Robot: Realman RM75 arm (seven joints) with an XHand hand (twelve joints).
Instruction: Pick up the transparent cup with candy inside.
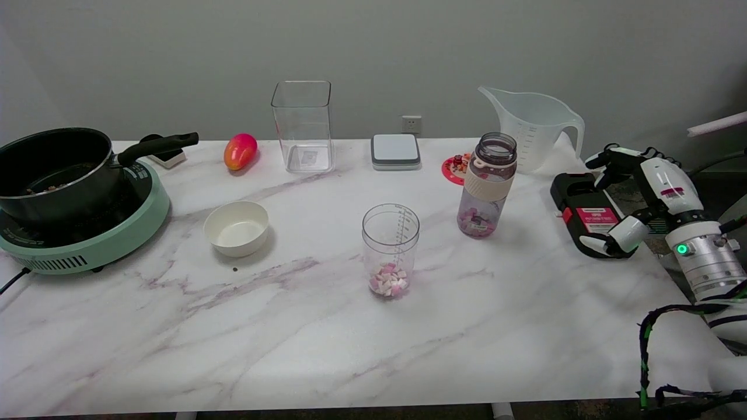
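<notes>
Standing upright near the middle of the table (pixel 525 326), the transparent cup (pixel 390 249) with candy (pixel 388 280) at its bottom, well apart from the right hand (pixel 633 201). Hovering at the table's right edge, fingers (pixel 607 160) spread and holding nothing. Risking, on the reach, knocking the bottle (pixel 487 184) between them, or tipping the light cup with a sideways push.

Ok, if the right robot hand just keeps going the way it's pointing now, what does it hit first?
That can't be told for sure: the right robot hand is open, its fingers spread at the low black-and-red device. Whether they already touch is unclear. The candy cup lies farther left.
</notes>
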